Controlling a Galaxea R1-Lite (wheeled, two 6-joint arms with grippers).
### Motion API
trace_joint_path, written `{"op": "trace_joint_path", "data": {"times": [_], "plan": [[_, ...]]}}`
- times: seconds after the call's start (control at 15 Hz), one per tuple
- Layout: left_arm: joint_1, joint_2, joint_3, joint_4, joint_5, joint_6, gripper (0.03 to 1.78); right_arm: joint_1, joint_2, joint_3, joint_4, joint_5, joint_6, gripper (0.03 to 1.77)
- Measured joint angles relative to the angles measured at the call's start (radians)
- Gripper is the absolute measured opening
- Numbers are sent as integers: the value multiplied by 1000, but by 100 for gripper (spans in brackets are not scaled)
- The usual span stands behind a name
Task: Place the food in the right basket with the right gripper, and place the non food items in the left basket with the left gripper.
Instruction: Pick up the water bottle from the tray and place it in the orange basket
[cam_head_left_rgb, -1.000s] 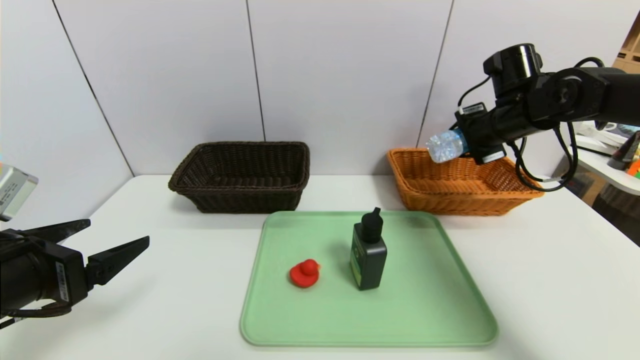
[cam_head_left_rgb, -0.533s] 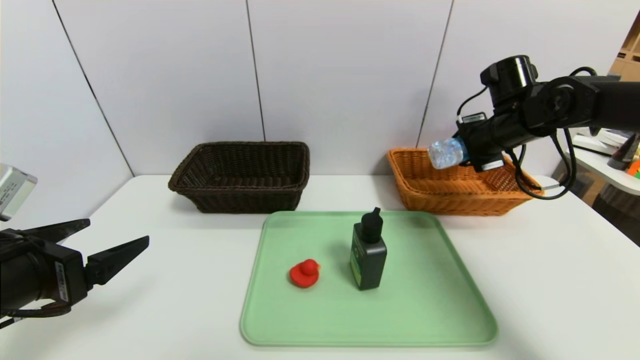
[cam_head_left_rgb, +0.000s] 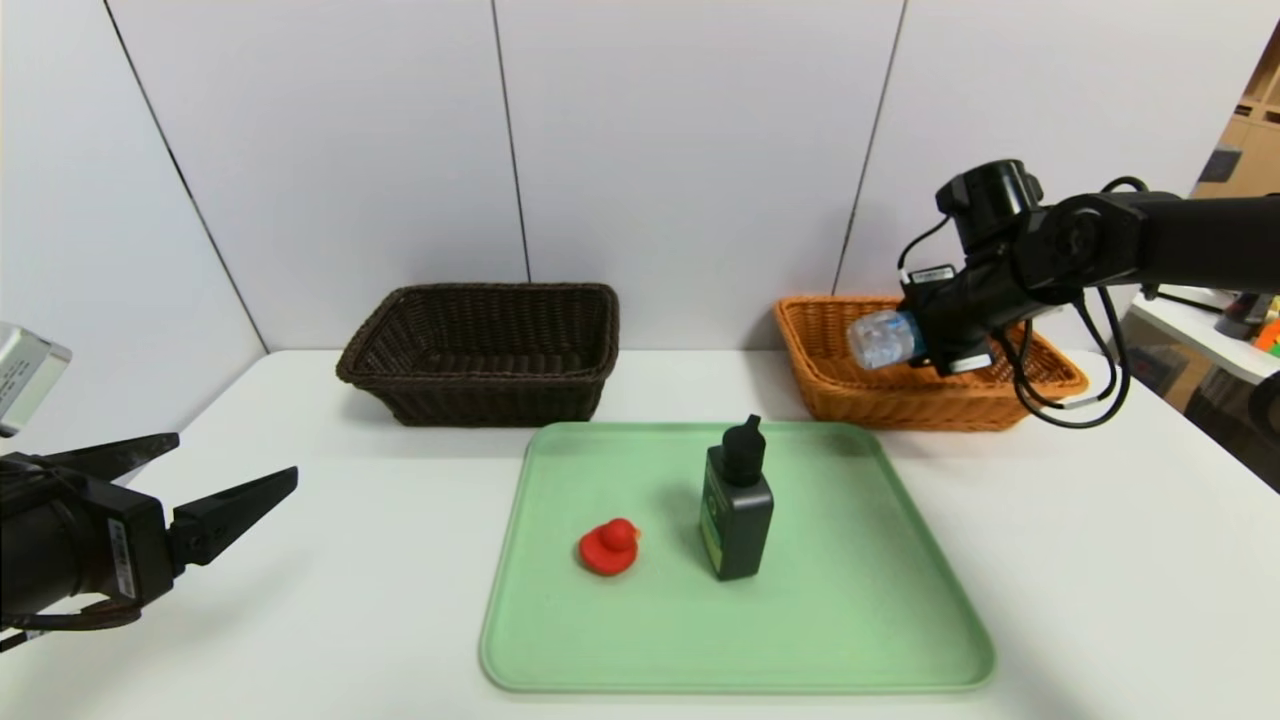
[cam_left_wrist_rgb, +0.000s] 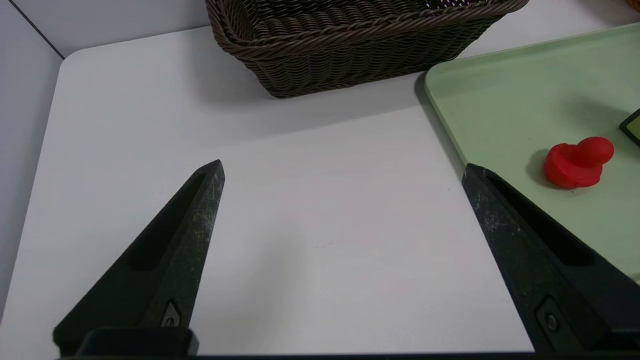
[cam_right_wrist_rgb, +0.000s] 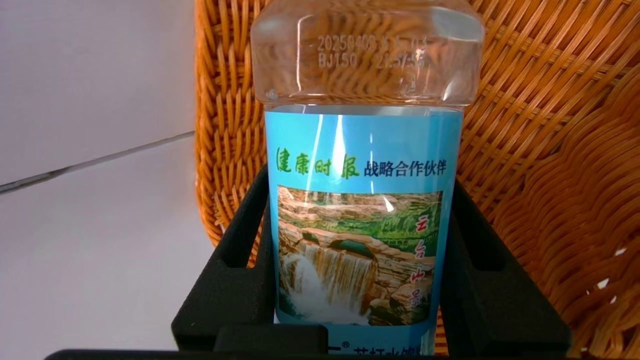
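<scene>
The right gripper (cam_head_left_rgb: 915, 335) clamps a water bottle (cam_head_left_rgb: 875, 338) by its labelled middle, its two black fingers (cam_right_wrist_rgb: 240, 260) pressed flat against either side. The bottle is clear plastic with squared shoulders and a sky-blue wrapper (cam_right_wrist_rgb: 362, 220) that carries green and dark Chinese characters above a picture of a waterfall spilling over tan rock with green growth behind. A faint printed date code shows on the bare plastic (cam_right_wrist_rgb: 367, 52) past the label. From the head view the bottle lies tilted, its clear end pointing toward the middle of the table and slightly down, and it hangs above the near left part of the orange basket (cam_head_left_rgb: 1040, 385), not resting on the weave. The wrist view looks along the bottle at the basket's woven wall and floor just beyond it.

The left gripper (cam_head_left_rgb: 170, 480) hovers over the table (cam_head_left_rgb: 350, 560) at the near left, its jaws spread wide with nothing between them. Ahead of it stands the brown basket (cam_head_left_rgb: 480, 390).

A green tray (cam_head_left_rgb: 850, 620) sits in front of the two baskets. On it lies a small red duck (cam_head_left_rgb: 609, 546), and just to the right of it, apart, stands an upright black bottle (cam_head_left_rgb: 737, 510) with a spout cap.
</scene>
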Motion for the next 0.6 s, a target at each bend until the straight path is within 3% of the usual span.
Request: {"op": "trace_joint_path", "data": {"times": [0.53,0.6], "plan": [[0,0,6,0,0,0,169,-17,19,6,-1,15,-6,85],[1,0,7,0,1,0,169,-16,18,8,-2,16,-6,96]]}}
